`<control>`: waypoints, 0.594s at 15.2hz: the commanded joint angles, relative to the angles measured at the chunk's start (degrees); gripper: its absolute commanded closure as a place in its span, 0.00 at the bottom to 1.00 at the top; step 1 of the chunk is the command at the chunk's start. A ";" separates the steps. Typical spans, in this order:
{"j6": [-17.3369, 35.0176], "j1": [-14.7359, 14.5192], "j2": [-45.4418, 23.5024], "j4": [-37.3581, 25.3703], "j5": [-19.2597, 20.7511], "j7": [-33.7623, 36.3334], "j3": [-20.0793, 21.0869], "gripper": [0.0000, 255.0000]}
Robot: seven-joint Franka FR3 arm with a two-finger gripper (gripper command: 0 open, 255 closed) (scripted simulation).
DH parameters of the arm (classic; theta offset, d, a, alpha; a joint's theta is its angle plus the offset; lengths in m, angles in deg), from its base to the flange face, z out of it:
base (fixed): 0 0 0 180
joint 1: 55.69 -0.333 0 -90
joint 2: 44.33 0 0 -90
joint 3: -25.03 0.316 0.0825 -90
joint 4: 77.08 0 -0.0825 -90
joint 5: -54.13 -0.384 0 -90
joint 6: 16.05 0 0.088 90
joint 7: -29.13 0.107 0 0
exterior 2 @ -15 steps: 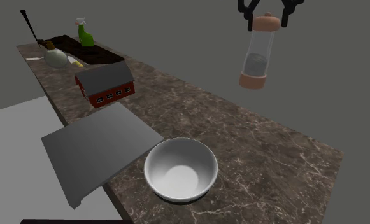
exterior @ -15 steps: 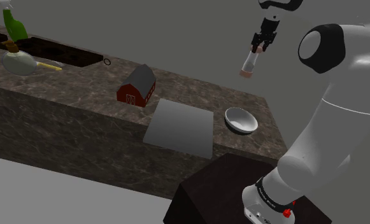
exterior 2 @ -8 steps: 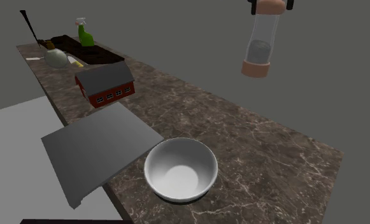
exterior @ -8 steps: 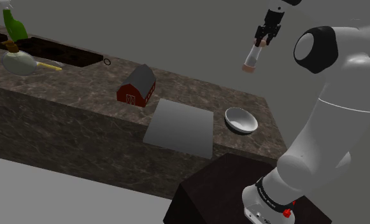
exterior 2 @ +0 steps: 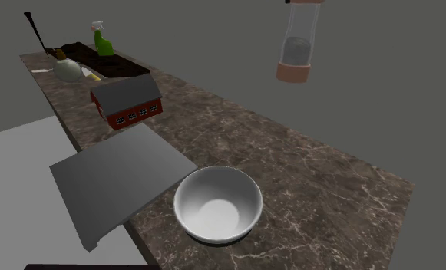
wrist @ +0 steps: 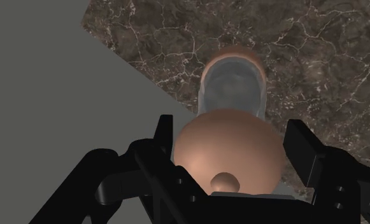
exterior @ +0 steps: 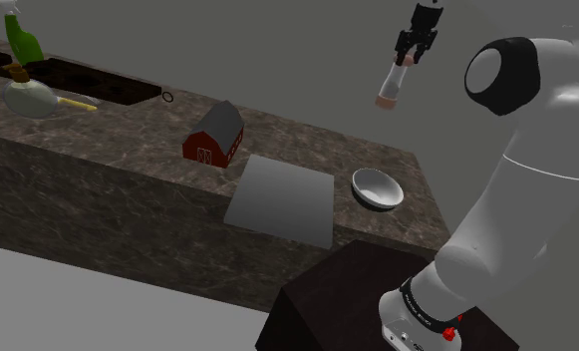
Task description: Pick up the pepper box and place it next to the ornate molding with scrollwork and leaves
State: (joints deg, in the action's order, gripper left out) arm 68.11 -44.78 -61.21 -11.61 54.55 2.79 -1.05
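The pepper box is a clear cylinder with a tan cap and a tan base and dark grains inside. It hangs high in the air, tilted a little, over the far side of the dark marble counter. My black gripper is shut on its rounded cap, one finger on each side. A long dark slab with raised relief, probably the molding, lies at the counter's far end in the shoulder view's left.
A red toy barn stands mid-counter. A flat grey sheet overhangs the near edge beside a white bowl. A green spray bottle and a pale round vessel stand by the slab. My stand is below.
My gripper has lifted the pepper box higher and carried it a little to the left in both exterior views. Nothing on the counter has moved.
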 commanded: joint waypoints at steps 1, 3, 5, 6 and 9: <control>0.50 -2.73 2.73 3.34 1.54 2.96 0.73 1.00; 0.91 -5.18 5.18 6.34 2.90 5.93 1.65 1.00; 1.10 -7.39 7.28 8.82 4.04 8.92 2.71 1.00; 1.12 -8.45 8.20 9.88 4.54 10.40 3.26 1.00; 0.99 -11.30 10.50 12.45 5.74 14.83 5.08 1.00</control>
State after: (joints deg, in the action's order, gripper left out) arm 69.15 -55.01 -51.82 -0.35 59.74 15.96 3.39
